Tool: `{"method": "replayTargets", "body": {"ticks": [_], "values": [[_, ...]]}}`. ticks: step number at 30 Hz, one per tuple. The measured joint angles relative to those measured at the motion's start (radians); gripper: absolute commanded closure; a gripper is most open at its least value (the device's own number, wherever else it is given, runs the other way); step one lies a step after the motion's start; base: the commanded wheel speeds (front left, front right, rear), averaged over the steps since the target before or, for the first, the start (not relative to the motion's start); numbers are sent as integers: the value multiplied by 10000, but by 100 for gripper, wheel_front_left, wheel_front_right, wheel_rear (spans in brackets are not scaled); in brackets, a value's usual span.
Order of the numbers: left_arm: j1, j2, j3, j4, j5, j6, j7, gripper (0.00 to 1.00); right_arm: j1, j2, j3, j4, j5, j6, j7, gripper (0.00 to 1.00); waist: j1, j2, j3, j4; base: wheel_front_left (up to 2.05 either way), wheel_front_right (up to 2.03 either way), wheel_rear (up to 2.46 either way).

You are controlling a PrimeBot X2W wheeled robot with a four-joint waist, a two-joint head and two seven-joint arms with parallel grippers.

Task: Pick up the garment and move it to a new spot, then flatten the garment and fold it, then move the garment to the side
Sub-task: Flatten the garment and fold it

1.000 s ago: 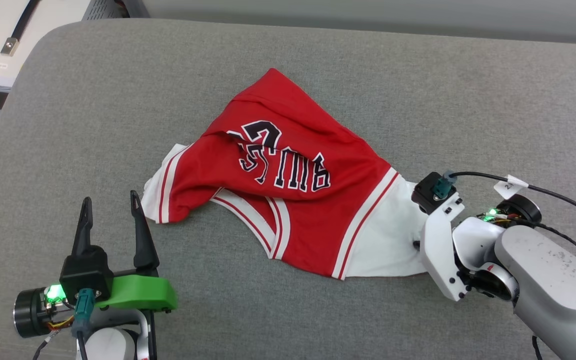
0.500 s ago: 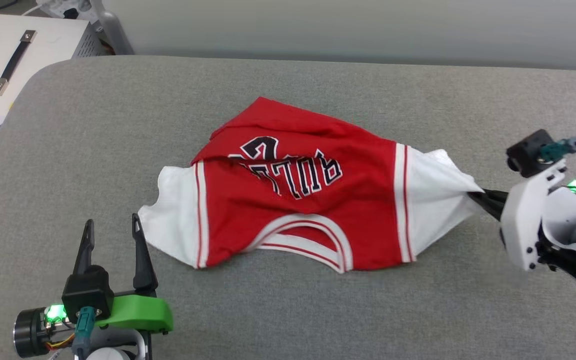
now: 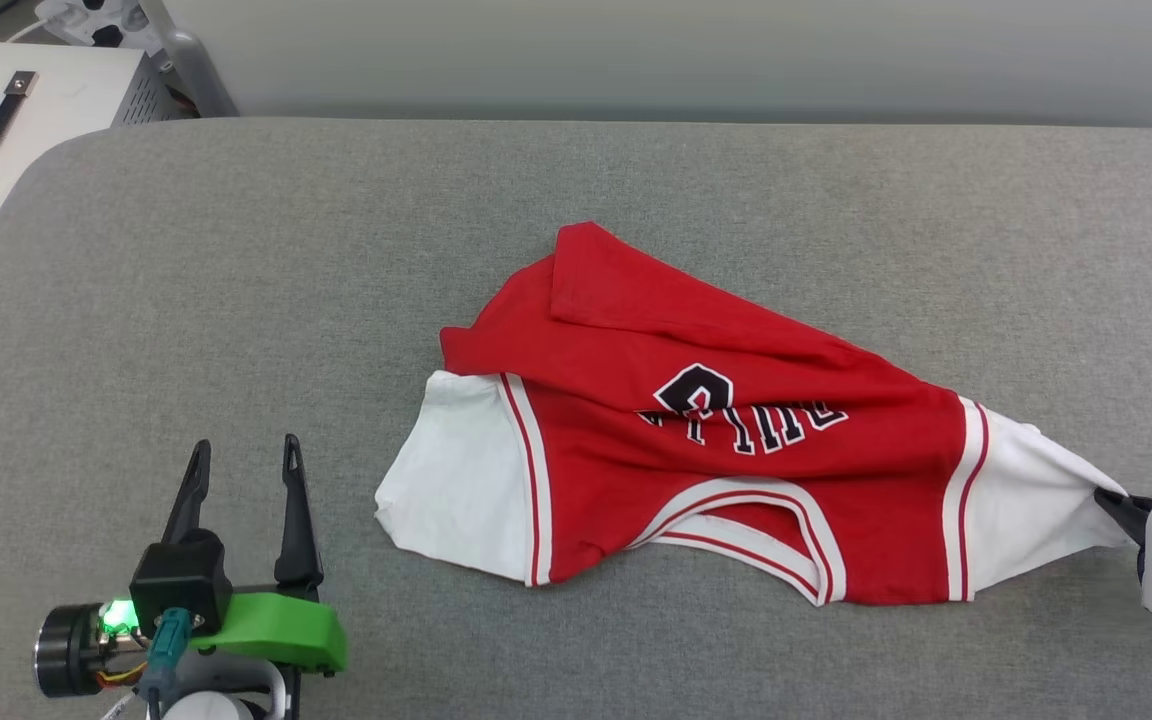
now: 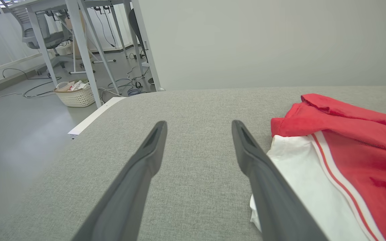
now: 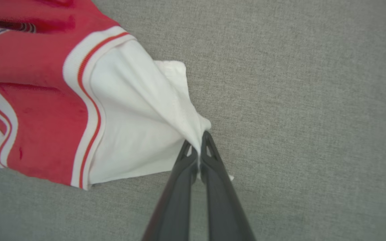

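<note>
Right tool [image 5: 198,140] tight on garment [image 3: 736,350] sleeve

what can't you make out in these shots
- Shirt lettering, head view: a red fold covers part of it, unreadable.
- Right gripper, head view: the right edge cuts off its arm.
- Shirt, left wrist view: the right edge cuts most of it off.
- Basket contents, left wrist view: too small.

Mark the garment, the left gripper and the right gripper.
garment [image 3: 616,460]: head view, on its red body cloth.
left gripper [image 4: 198,124]: left wrist view, midway between its open fingertips.
right gripper [image 5: 198,142]: right wrist view, midway between fingertips shut on the garment.
</note>
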Motion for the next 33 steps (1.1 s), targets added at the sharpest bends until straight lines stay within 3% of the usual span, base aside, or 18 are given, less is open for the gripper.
{"method": "replayTargets", "body": {"ticks": [4, 6, 9, 11, 16, 22, 28, 33], "values": [[-435, 449, -61, 336, -4, -738, 2, 0, 152, 345, -232, -92, -31, 0, -127, 100, 0, 0, -114, -6, 0, 0, 0], [-879, 784, -209, 502, -144, -1381, 215, 0, 222, 424, -301, -180, -102, 0, -127, 100, 0, 0, -189, -13, 0, 0, 0], [-1609, 1313, -529, 759, -552, -2266, 1799, 0, 296, 485, -360, -303, -198, 0, -127, 100, 0, 0, -252, -1, 0, 0, 0], [-2114, 1616, -723, 746, -1160, -2558, 2991, 0, 301, 543, -387, -443, -255, 0, -128, 100, -1, 0, -253, -3, 0, 0, 0], [-3039, 2763, -1994, 420, -3058, -2715, 6901, 0, 300, 742, -403, -665, -410, 0, -173, 100, 0, 0, -169, -94, 0, 0, 0], [-3870, 3689, -3538, 146, -5505, -2744, 9804, 0, 262, 880, -347, -777, -529, 0, -213, 100, 1, 0, 40, -247, 0, 0, 0], [-4437, 4343, -4846, 872, -5954, -2744, 10579, 0, -155, 1037, -23, -846, -568, 0, -238, 100, 1, 0, 311, -540, 0, 0, 0], [-4660, 4502, -5555, 1808, -6113, -2744, 10195, 0, -563, 1066, 251, -844, -585, 0, -309, 100, 1, 0, 664, -812, 0, 0, 0]]}}
